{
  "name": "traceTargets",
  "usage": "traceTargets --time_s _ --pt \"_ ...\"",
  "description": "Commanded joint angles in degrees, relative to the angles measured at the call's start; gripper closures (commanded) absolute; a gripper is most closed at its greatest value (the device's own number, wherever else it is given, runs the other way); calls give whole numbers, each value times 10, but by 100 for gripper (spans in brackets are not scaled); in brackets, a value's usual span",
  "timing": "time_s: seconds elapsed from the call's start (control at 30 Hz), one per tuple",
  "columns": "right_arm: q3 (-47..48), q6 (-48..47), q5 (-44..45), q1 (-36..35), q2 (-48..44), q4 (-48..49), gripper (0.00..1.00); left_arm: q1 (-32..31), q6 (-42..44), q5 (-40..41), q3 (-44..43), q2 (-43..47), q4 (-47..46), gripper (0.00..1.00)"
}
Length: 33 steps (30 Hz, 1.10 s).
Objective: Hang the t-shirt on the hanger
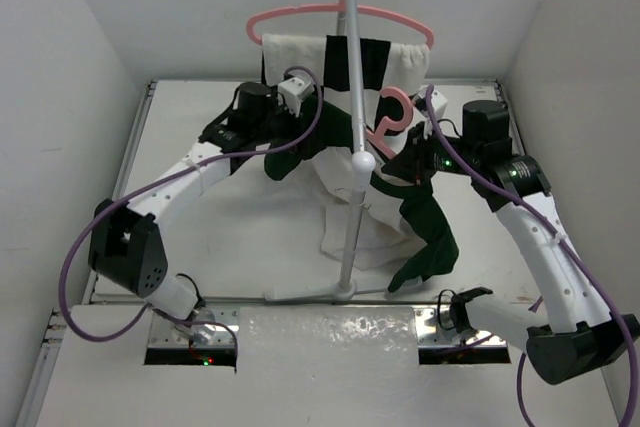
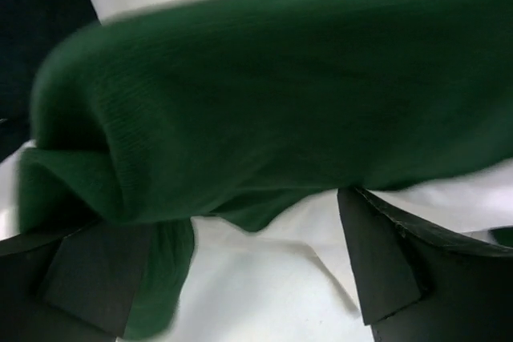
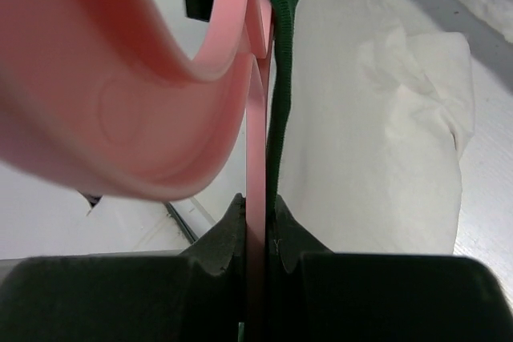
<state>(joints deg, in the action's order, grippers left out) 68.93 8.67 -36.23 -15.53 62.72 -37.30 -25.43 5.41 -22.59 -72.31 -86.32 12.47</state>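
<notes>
Pink plastic of the hanger [image 3: 160,142] is pinched between the pressed-together jaws of the right gripper [image 3: 256,226], and its round hook [image 1: 393,110] is seen just right of the rack pole [image 1: 349,247]. The t-shirt [image 1: 375,222] is heaped around the pole's lower part, with one dark green sleeve [image 1: 430,242] trailing to the pole's right. Left of the pole, the left gripper [image 2: 224,230] is spread wide, and a second sleeve [image 2: 264,94] is draped over its fingers [image 2: 393,262] without being clamped. At the far end of the rack, a twin hanger [image 1: 300,10] with a checkered cloth [image 1: 300,57] is hung.
</notes>
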Motion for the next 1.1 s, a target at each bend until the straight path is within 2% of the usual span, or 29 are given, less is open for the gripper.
traceTargets --time_s 0.0,0.07,0.1,0.13,0.17,0.27,0.33,0.47,0.57,0.7,0.83,0.87,0.97,1.03,1.07 --pt "-5 19 -39 -4 -21 77 100 -5 -49 -11 -48 -22 -57 11" --pt "-12 11 -32 -5 -25 70 100 -7 -58 -23 -65 -44 -58 34" --pt "-16 9 -28 -5 -30 63 100 -7 -62 -25 -70 -54 -54 73" --pt "-18 8 -22 -5 -32 59 100 -7 -61 -25 -73 -56 -48 95" --pt "-19 9 3 -4 -34 54 100 -7 -61 -17 -72 -56 -35 100" --pt "-10 13 107 -3 -23 15 100 2 -32 -20 -37 -32 -12 100" --pt "-10 11 121 1 -10 12 100 19 -21 -25 12 4 -2 100" --pt "9 -10 105 2 18 26 100 32 63 -36 75 65 37 100" --pt "74 -58 105 2 48 -2 100 32 100 -13 117 121 55 100" --pt "153 -115 94 3 84 -52 100 34 115 -13 159 157 61 100" --pt "222 -193 66 4 129 -109 100 34 109 -50 151 176 67 100" --pt "251 -217 50 4 147 -139 100 34 112 -54 144 179 72 94" --pt "298 -312 6 4 170 -192 100 34 142 -53 100 188 113 55" --pt "321 -357 0 4 180 -210 100 34 165 -24 66 193 137 45" --pt "342 -367 4 4 184 -220 100 34 169 -11 56 200 142 44"
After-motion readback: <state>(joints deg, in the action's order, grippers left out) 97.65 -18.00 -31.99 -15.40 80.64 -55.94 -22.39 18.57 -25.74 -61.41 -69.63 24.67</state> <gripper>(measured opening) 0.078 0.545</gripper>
